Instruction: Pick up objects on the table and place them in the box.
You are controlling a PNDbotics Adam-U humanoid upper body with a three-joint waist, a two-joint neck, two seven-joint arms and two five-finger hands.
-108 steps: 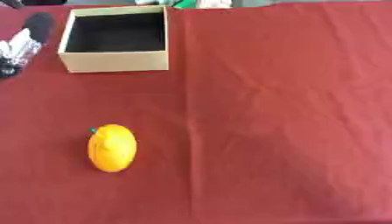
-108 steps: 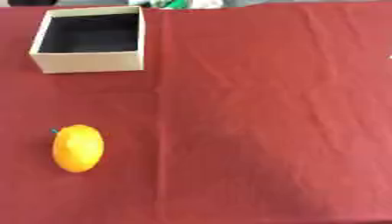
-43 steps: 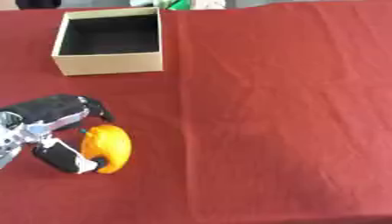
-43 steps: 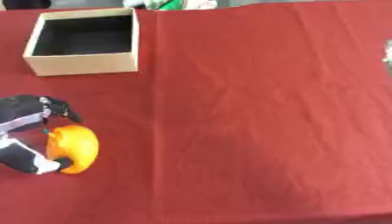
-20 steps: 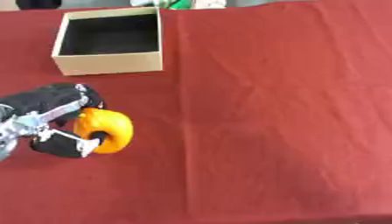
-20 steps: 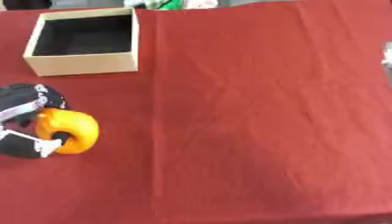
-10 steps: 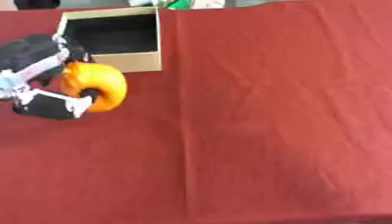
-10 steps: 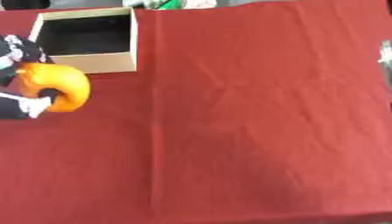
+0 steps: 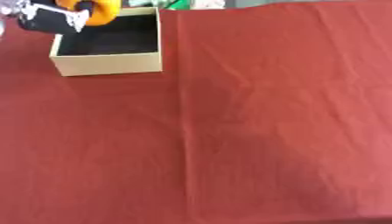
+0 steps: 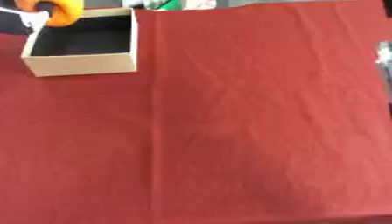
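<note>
Up in the far left corner, the left robot hand [image 9: 52, 18] is curled around the orange fruit [image 9: 98, 9], with dark fingers and thumb wrapped over it so that only part of the orange skin shows. Both are cut off by the top edge of the left eye view, so the upper part of the fruit and most of the hand lie out of sight, and the arm behind it cannot be followed. In the right eye view even less of them shows, just an orange curve and a bit of black and white at the corner.

The fruit sits over the far left corner of the cardboard box [image 9: 107, 64], above its rim. Whether it touches the rim I cannot tell, since the hand is blurred there. The box is open at the top, with pale card walls and a dark inside; nothing can be made out in that dark bottom.

The tabletop [image 9: 268, 131] is covered by a red cloth with a long crease running toward me and lighter wrinkles fanning from it.

At the far edge, just behind the box, something green and something pale [image 9: 187, 4] poke in, too cropped to name. At the right edge of the right eye view a small grey-and-white shape [image 10: 385, 54] shows, perhaps part of the right robot hand, but its fingers cannot be made out.
</note>
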